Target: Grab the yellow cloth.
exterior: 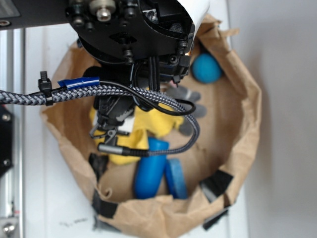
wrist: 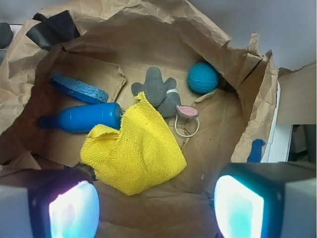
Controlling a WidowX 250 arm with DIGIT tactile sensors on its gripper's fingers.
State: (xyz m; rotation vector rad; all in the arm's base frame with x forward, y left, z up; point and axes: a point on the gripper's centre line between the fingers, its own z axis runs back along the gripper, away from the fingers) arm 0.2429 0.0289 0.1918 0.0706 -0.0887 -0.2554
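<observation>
Yellow cloth [wrist: 133,151] lies flat-ish on the brown paper [wrist: 148,44] floor of the crumpled paper nest, roughly centre, one pointed corner poking up toward the grey plush mouse [wrist: 161,91]. Blue bottle [wrist: 81,118] touches its left edge; blue sponge [wrist: 79,88] sits behind that, teal ball [wrist: 202,78] well apart at the back right.

Your tool [wrist: 156,210] hangs above the cloth's near edge with its fingers [wrist: 64,210] spread wide, nothing between them, not yet touching the fabric. The exterior view is mostly blocked by the arm, so go by the wrist view.

Judgement: you're in the approach step. Come straight down over the thick middle of the cloth, not the near rim, so both fingers bite folded fabric rather than paper. Stay clear of the bottle on the left and the mouse's string loop [wrist: 187,130] on the right. Press into the soft pile before closing; terry bunches easily, so a shallow pinch may slip.
</observation>
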